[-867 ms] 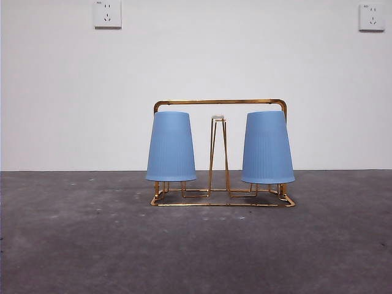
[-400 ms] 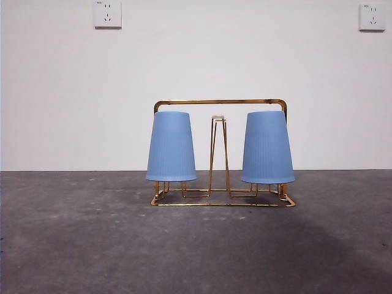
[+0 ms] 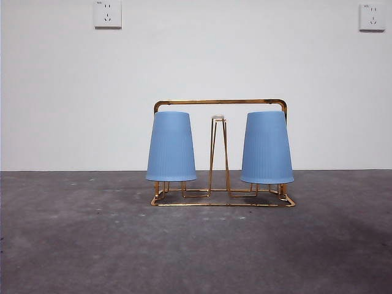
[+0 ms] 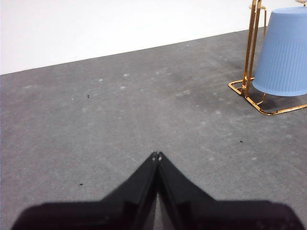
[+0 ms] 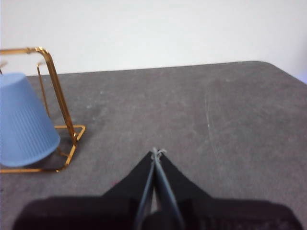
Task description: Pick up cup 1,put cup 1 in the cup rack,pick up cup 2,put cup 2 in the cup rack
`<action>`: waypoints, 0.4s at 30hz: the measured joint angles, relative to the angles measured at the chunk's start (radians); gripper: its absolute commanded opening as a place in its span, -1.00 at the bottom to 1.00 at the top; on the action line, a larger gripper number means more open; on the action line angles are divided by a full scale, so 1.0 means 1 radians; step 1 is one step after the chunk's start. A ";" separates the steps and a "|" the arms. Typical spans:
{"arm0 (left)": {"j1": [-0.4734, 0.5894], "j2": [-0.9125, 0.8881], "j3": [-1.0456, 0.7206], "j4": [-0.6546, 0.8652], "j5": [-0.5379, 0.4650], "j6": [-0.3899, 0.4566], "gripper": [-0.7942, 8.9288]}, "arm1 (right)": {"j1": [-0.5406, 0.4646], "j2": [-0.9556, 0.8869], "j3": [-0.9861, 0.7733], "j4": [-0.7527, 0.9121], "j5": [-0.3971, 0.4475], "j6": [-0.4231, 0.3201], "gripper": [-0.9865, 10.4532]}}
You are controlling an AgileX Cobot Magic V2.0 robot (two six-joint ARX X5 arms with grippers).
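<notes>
Your left pincer point(image 4: 157, 155) is closed on nothing, tips meeting, low over bare grey worktop point(image 4: 120, 120). The rack point(image 4: 251, 57) stands ahead of it and well apart, one blue cup point(image 4: 285, 52) upside down on its prongs.

Your right pincer point(image 5: 157, 152) is likewise closed and empty. The rack's other end lies ahead, apart from the tips, carrying the second cup point(image 5: 21, 120).

Front view: both cups inverted on the rack, one at each end, centre prong bare.

Prongs of the cup rack point(image 3: 219, 153) hidden inside both inverted blue cups point(image 3: 171, 147); each wrist view's edge crops one cup.
</notes>
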 measured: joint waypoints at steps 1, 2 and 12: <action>0.000 0.000 0.000 0.000 0.000 0.000 -0.84 | 0.000 0.000 -0.008 -0.001 0.000 0.000 -0.82; 0.000 0.000 0.000 0.000 0.000 0.000 -0.84 | 0.000 0.000 -0.018 -0.002 0.000 0.000 -0.82; 0.000 0.000 0.000 0.000 0.000 0.000 -0.84 | 0.001 -0.001 -0.035 -0.033 0.000 0.031 -0.82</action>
